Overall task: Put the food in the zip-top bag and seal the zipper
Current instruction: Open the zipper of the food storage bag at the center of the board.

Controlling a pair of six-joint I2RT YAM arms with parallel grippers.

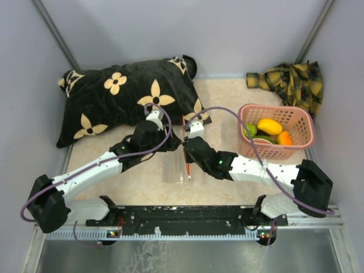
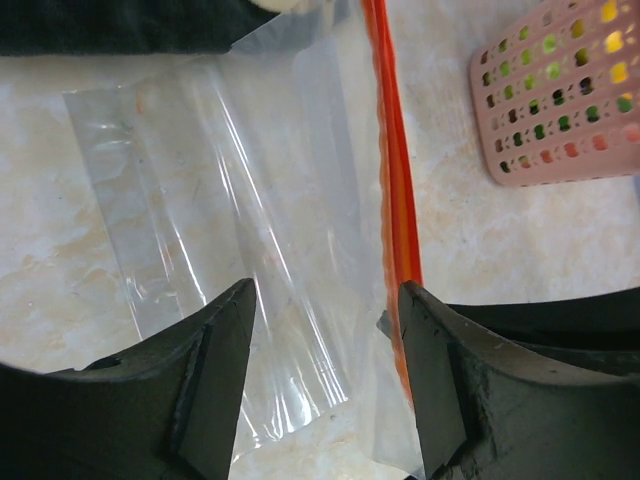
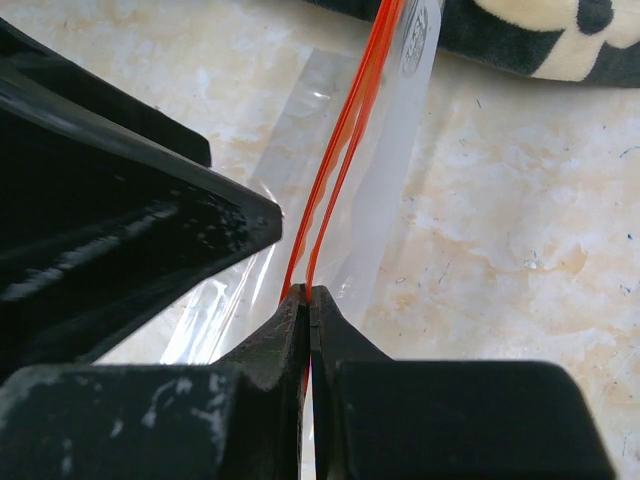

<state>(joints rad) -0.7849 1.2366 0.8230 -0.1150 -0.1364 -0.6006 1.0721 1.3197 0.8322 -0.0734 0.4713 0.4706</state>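
Currently right gripper (image 3: 308, 292) is pinching the zipper (image 3: 345, 140) left of the basket (image 1: 304, 116), probably to hold the zip-top bag (image 2: 200, 180) open; left gripper (image 2: 328, 290) is hovering wide over it.

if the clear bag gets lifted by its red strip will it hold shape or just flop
Probably floppy: the zip-top bag is thin clear film, creased and held up off the table. Likely light, so a push may slide or crumple it. The zipper looks the stiffest part; the right tool is shut on it.
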